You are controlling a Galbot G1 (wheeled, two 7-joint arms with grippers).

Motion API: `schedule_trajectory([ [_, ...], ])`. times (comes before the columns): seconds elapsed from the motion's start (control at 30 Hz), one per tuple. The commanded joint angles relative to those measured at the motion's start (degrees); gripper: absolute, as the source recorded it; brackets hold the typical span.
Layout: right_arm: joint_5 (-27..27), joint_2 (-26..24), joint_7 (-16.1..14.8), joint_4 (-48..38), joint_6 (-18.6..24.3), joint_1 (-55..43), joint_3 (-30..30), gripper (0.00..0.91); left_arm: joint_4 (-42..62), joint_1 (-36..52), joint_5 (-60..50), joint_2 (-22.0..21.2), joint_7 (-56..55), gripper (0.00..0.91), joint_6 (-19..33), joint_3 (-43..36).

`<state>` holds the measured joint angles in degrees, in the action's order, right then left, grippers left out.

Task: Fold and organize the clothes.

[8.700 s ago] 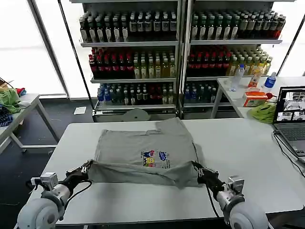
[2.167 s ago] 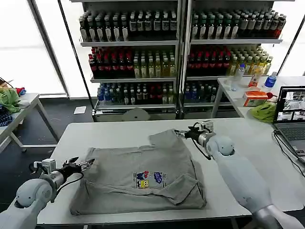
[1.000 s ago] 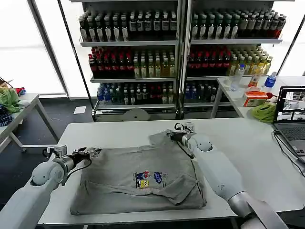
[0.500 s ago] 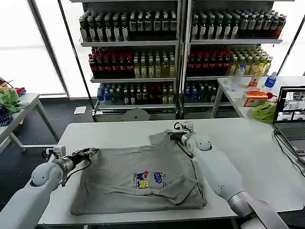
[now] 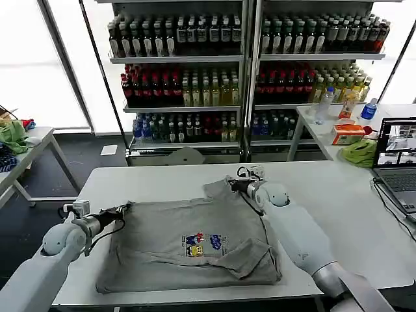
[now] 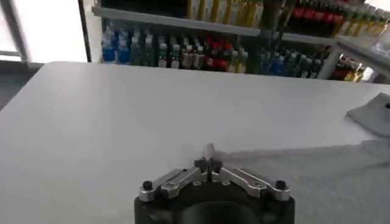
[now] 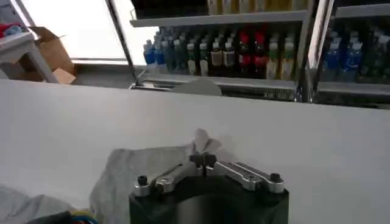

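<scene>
A light grey short-sleeved shirt (image 5: 195,240) with a small colourful chest print (image 5: 201,244) lies rumpled on the white table (image 5: 325,195), its near edge folded over. My left gripper (image 5: 123,210) sits low at the shirt's far left corner. It is shut on a small tuft of the cloth (image 6: 209,151). My right gripper (image 5: 231,184) is at the far sleeve (image 5: 221,188), shut on a pinch of grey fabric (image 7: 203,141). The shirt (image 6: 317,182) spreads beside the left gripper (image 6: 209,163). The sleeve (image 7: 140,173) lies under the right gripper (image 7: 203,159).
A laptop (image 5: 398,159), a green cloth (image 5: 359,153) and an orange box (image 5: 348,134) are at the right. Shelves of bottles (image 5: 240,71) stand behind the table. A side table (image 5: 26,153) with a green cloth (image 5: 12,135) is at the far left.
About two seconds ago both grippers stood off the shirt's sides; they have since come in and shut on its far left corner and far sleeve. Over the last half second hardly anything has moved.
</scene>
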<state>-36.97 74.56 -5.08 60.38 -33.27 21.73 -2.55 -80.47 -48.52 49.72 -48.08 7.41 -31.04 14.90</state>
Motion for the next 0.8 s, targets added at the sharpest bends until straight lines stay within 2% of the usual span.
schedule_trajectory([
  [0.03, -1.3, 0.0, 0.4, 2.2, 0.0, 0.4, 0.3, 0.0, -1.7, 0.0, 1.4, 0.3, 0.1, 0.01, 0.2, 0.2],
  [0.17, -2.4, -0.1, 1.6, 4.7, 0.0, 1.4, 1.4, 0.0, -3.4, -0.7, 1.7, 0.8, -0.1, 0.01, 0.5, 1.0],
  [0.4, -9.0, -6.3, 5.1, 18.0, 0.0, 5.6, 2.0, 0.0, -7.7, -3.8, 2.6, 2.3, -0.2, 0.0, 0.9, 4.0],
  [0.8, -15.3, -13.2, 11.0, 38.7, 0.0, 19.7, 9.5, 0.0, -19.5, -16.4, 3.0, 4.0, 0.1, 0.01, 1.3, 14.1],
])
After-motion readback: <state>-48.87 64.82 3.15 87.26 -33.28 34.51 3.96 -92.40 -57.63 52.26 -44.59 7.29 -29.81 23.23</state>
